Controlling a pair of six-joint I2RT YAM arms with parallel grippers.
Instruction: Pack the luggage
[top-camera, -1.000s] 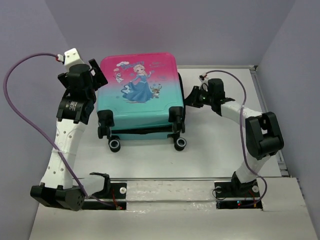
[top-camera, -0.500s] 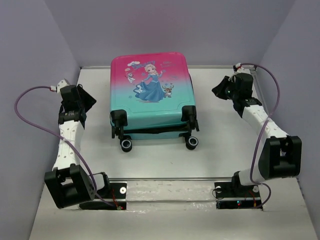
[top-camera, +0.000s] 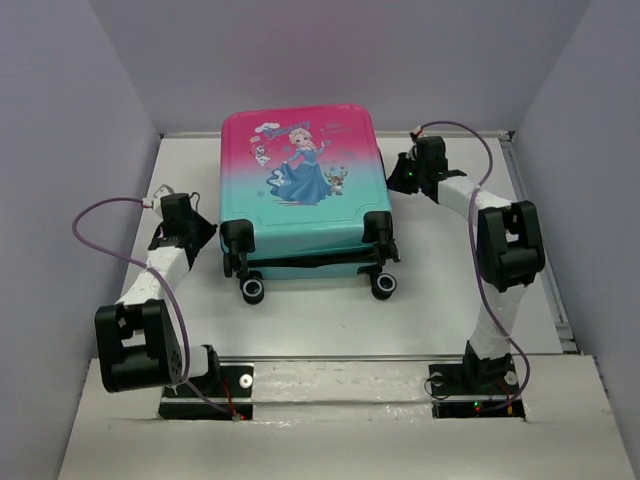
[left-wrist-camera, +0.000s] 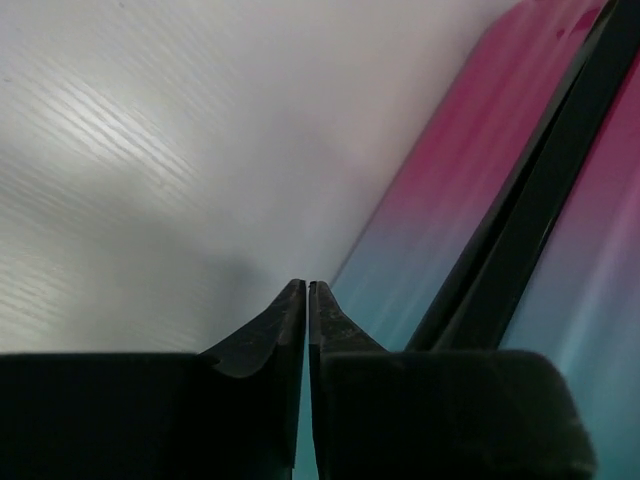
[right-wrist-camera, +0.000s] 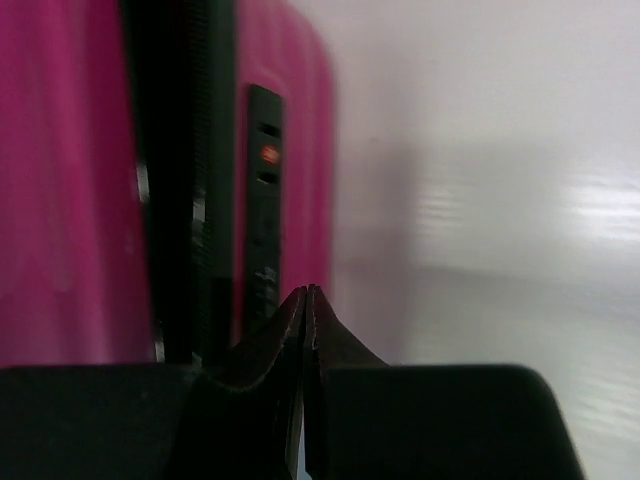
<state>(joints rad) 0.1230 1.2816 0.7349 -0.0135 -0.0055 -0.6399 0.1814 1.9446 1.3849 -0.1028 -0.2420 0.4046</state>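
Observation:
The luggage (top-camera: 300, 190), a pink-to-teal hard-shell suitcase with a princess print, lies flat and closed in the middle of the table, wheels (top-camera: 253, 291) toward me. My left gripper (top-camera: 207, 232) is low beside its left side near the front corner, shut with nothing between the fingers. In the left wrist view the gripper (left-wrist-camera: 307, 286) points along the luggage's teal-pink side (left-wrist-camera: 440, 220) and black zipper band (left-wrist-camera: 535, 215). My right gripper (top-camera: 396, 178) is close against the luggage's right side, shut and empty. The right wrist view shows this gripper (right-wrist-camera: 307, 291) just in front of the pink shell (right-wrist-camera: 60, 200) and a black lock panel (right-wrist-camera: 265, 200).
White table (top-camera: 450, 285) with grey walls on the left, back and right. A raised rail (top-camera: 330, 358) runs along the near edge by the arm bases. The second front wheel (top-camera: 383, 285) sticks out toward me.
The luggage has shifted slightly right. My left gripper drew back toward me along the luggage's left side and shut. My right gripper swung out, then returned to the right side.

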